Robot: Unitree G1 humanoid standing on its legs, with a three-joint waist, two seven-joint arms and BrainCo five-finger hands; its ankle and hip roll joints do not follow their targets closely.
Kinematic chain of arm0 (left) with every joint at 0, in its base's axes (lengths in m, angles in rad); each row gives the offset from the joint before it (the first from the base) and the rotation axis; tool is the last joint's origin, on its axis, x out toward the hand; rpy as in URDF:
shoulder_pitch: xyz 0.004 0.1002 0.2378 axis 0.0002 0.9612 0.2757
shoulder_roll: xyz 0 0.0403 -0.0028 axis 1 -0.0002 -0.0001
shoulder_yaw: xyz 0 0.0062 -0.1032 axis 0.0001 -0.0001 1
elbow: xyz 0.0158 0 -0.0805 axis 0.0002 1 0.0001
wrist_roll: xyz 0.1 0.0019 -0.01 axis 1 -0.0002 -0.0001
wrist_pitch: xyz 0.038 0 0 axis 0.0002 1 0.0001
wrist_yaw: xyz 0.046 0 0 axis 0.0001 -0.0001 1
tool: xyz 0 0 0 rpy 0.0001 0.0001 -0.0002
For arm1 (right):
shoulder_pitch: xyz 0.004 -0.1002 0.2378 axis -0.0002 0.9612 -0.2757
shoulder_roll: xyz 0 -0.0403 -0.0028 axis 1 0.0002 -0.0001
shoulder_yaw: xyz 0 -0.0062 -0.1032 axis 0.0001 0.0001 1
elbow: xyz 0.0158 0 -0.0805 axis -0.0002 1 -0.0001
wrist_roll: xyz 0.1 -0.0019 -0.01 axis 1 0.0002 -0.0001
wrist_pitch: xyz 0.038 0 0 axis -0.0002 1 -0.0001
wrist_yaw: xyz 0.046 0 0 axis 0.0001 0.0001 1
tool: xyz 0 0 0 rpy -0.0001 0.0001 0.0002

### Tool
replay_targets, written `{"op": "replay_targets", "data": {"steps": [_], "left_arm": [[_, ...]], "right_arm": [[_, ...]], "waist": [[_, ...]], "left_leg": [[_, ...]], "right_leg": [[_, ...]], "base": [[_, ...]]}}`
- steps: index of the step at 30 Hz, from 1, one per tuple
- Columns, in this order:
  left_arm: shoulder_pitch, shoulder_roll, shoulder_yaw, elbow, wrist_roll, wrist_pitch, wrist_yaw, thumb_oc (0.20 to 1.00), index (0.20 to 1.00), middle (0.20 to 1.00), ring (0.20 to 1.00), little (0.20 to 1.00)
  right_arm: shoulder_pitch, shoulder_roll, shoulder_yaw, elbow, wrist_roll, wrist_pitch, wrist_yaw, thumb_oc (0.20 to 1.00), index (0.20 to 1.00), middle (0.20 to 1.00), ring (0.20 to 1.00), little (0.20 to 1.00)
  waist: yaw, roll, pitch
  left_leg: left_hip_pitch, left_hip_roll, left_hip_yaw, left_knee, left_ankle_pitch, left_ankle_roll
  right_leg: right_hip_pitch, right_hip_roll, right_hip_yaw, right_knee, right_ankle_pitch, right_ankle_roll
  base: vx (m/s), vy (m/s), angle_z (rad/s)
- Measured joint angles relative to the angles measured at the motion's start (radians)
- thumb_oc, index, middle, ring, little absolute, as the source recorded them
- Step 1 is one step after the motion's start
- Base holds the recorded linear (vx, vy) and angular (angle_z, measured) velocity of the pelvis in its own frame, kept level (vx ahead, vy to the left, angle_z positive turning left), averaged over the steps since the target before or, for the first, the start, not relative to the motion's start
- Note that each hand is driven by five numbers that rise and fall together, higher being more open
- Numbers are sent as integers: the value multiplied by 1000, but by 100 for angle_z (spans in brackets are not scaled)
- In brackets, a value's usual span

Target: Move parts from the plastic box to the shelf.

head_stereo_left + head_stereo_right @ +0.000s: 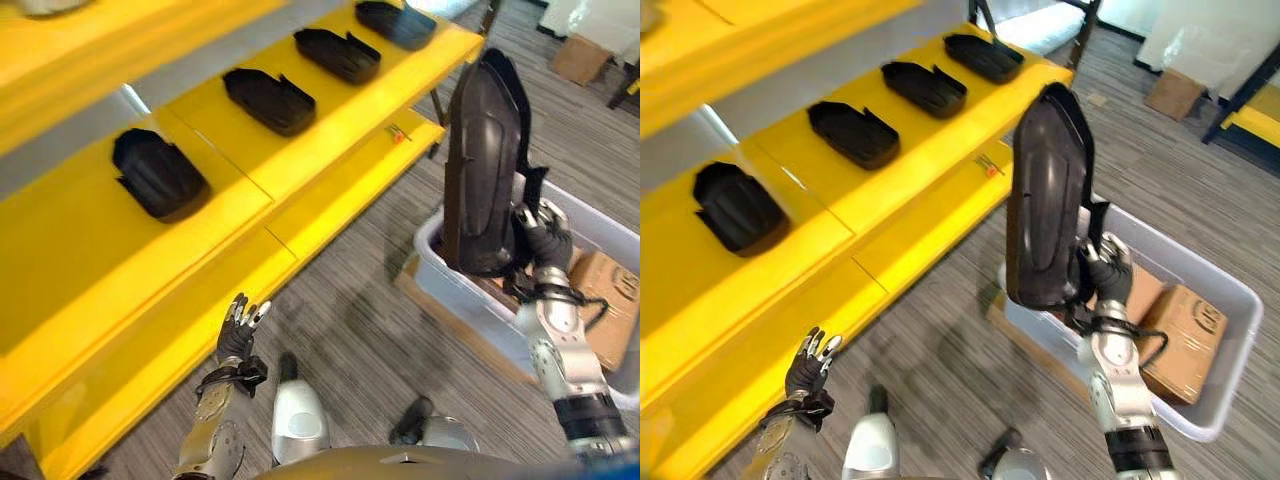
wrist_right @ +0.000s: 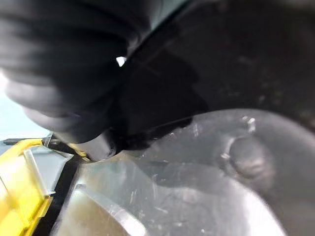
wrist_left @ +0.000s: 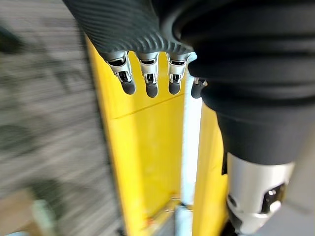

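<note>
The right hand [image 1: 1107, 275] is curled around the lower edge of a large, glossy black, shield-shaped plastic part [image 1: 1045, 200], holding it upright so that the part rises well above the hand. In the right wrist view the hand's dark cover and the part's dark surface [image 2: 231, 59] press close to the lens, with a scuffed silvery curved surface below them; the head views do not give this close detail, but they alone show the whole outline of the part. Just beneath the hand sits the translucent grey plastic box [image 1: 1225, 310] on brown cardboard, and inside the box, beside the hand, lies a brown cardboard carton [image 1: 1185, 335].

The left hand [image 1: 238, 335] hangs low with its fingers straight and loose, grasping nothing. Its wrist view shows the dark-tipped fingers [image 3: 147, 81] pointing toward the yellow shelf [image 3: 147, 162], a relation the head views show only from afar. Beyond the left hand, on the shelf's broad yellow board [image 1: 330, 130], four flat black ribbed plastic parts lie in a row, well apart from each other: the nearest [image 1: 158, 175], then the second [image 1: 270, 102], the third [image 1: 338, 55] and the farthest [image 1: 396, 24].
</note>
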Motion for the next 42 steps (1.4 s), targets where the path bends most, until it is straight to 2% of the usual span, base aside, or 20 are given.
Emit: {"op": "replay_targets", "data": {"steps": [1, 3, 5, 9, 14, 15, 16, 17, 18, 19, 20, 21, 23, 25, 27, 29, 30, 31, 35, 42], "left_arm": [[-53, 53, -1, 7, 1, 5, 0, 1000, 1000, 1000, 1000, 1000], [-67, 107, -8, 1, 8, 11, -2, 1000, 1000, 1000, 1000, 1000], [-54, 104, -8, 1, 10, 11, -4, 1000, 1000, 1000, 1000, 1000], [-19, 103, 3, 1, 12, 12, -7, 1000, 1000, 1000, 1000, 1000], [-1, 115, -25, 2, 52, 23, -36, 1000, 1000, 1000, 1000, 1000], [-6, 108, -84, -10, 55, 22, -50, 1000, 1000, 1000, 1000, 1000], [-6, 105, -101, -14, 57, 22, -53, 1000, 1000, 1000, 1000, 1000], [-7, 100, -116, -16, 61, 24, -59, 1000, 1000, 1000, 1000, 1000], [-9, 86, -129, -14, 89, 26, -59, 1000, 1000, 1000, 1000, 1000], [-18, 66, -132, -10, 101, 27, -55, 1000, 1000, 1000, 1000, 1000], [-57, 57, -149, 23, 125, 40, -44, 1000, 1000, 1000, 1000, 1000], [-59, 60, -153, 30, 131, 50, -44, 1000, 1000, 1000, 1000, 1000], [-60, 52, -128, 19, 132, 48, -39, 1000, 1000, 1000, 1000, 1000], [-62, 45, -98, -5, 132, 35, -34, 1000, 1000, 1000, 1000, 1000], [-107, 37, -95, -15, 133, 25, -36, 1000, 1000, 1000, 1000, 1000], [-130, 57, -96, -21, 136, 21, -36, 1000, 1000, 1000, 1000, 1000], [-134, 61, -92, -17, 153, 22, -37, 1000, 1000, 1000, 1000, 1000], [-133, 59, -93, -25, 162, 22, -39, 1000, 1000, 1000, 1000, 1000], [-101, 57, -48, -49, 165, 20, -43, 1000, 1000, 1000, 1000, 1000], [-26, 29, -6, -75, 158, 22, -57, 1000, 1000, 1000, 1000, 1000]], "right_arm": [[26, 43, -2, -7, 1, 8, 6, 200, 200, 200, 200, 200], [37, 65, -10, -8, 2, 19, 9, 200, 200, 200, 200, 200], [37, 73, -24, -9, 2, 29, 6, 200, 200, 200, 200, 200], [-6, 106, -12, -9, 12, 33, -2, 200, 200, 200, 200, 200], [-77, 108, 7, -20, 18, 30, -10, 200, 200, 200, 200, 200], [-76, 105, 14, -21, 17, 30, -17, 200, 200, 200, 200, 200], [-77, 106, 21, -22, 17, 30, -15, 200, 200, 200, 200, 200], [-74, 104, 33, -22, 17, 30, -12, 200, 200, 200, 200, 200], [-59, 104, 42, -22, 16, 30, -7, 200, 200, 200, 200, 200], [-37, 100, 45, -24, 16, 31, 2, 200, 200, 200, 200, 200], [-16, 99, 43, -43, 17, 29, 9, 200, 200, 200, 200, 200], [17, 112, 48, -49, 17, 27, 17, 200, 200, 200, 200, 200], [50, 102, 42, -49, 17, 30, 24, 200, 200, 200, 200, 200], [61, 98, 34, -49, 18, 30, 22, 200, 200, 200, 200, 200], [66, 92, 14, -48, 19, 29, 22, 200, 200, 200, 200, 200], [69, 96, 13, -45, 21, 29, 26, 200, 200, 200, 200, 200], [71, 98, 9, -37, 20, 29, 30, 200, 200, 200, 200, 200], [76, 96, 3, -38, 20, 29, 31, 200, 200, 200, 200, 200], [61, 90, -5, -30, 21, 29, 33, 200, 200, 200, 200, 200], [55, 81, -6, -18, 37, 29, 42, 200, 200, 200, 200, 200]], "waist": [[-1, -37, -20], [-5, -50, -30], [-6, -63, -37], [-4, -84, -55], [4, -91, -67], [-20, -83, -69], [-32, -81, -69], [-43, -74, -66], [-56, -56, -64], [-56, -36, -57], [-73, 12, -38], [-104, 15, -40], [-110, -1, -39], [-103, -8, -41], [-122, -16, -46], [-120, -67, -66], [-117, -79, -70], [-119, -75, -73], [-104, -78, -89], [-81, -85, -119]], "left_leg": [[-57, -29, -7, 73, -30, 19], [-149, -74, -12, 229, -112, 69], [-177, -112, -12, 280, -143, 96], [-207, -153, 11, 337, -194, 144], [-235, -245, 28, 335, -211, 200], [-224, -282, 26, 304, -186, 233], [-215, -297, 10, 273, -162, 259], [-196, -318, -20, 227, -137, 276], [-163, -314, -38, 161, -89, 277], [-126, -317, -68, 96, -62, 283], [-84, -290, -115, 27, -20, 273], [-36, -287, -139, -60, 23, 265], [5, -303, -149, -122, 36, 258], [26, -305, -147, -135, 39, 256], [39, -316, -221, -138, 44, 247], [39, -346, -241, -130, 45, 231], [49, -354, -254, -123, 32, 210], [42, -347, -261, -105, 17, 188], [71, -311, -290, -96, -15, 165], [49, -316, -298, -31, -27, 144]], "right_leg": [[-4, -23, -11, -19, 8, -2], [3, -67, -10, -38, 26, 21], [1, -94, -14, -57, 52, 15], [1, -133, -2, -87, 158, 24], [0, -208, -1, -115, 329, -5], [-17, -235, 96, -77, 410, -37], [-51, -247, 192, -32, 438, -43], [-99, -234, 315, 38, 402, -10], [-135, -176, 417, 75, 271, 60], [-173, -99, 471, 109, 172, 66], [-198, 50, 582, 140, 56, 48], [-223, 162, 629, 135, 1, 52], [-280, 238, 590, 93, -34, 23], [-292, 261, 527, 38, -30, -8], [-259, 300, 554, -106, 22, 3], [-229, 258, 554, -152, 107, 11], [-191, 252, 535, -188, 123, -37], [-164, 259, 514, -216, 132, -37], [-78, 302, 476, -299, 137, -53], [-42, 319, 457, -334, 139, -61]], "base": [[164, 433, 56], [186, 474, 42], [134, 284, 16], [53, 212, -1], [86, 316, 34], [73, 329, 89], [73, 297, 92], [137, 174, 64], [137, 173, 45], [128, 150, 63], [34, 38, 78], [63, 33, 83], [31, -21, 39], [41, -26, 21], [36, -27, 77], [33, -41, 66], [42, -88, 53], [41, -88, 45], [15, -130, 25], [-73, -110, 12]]}}
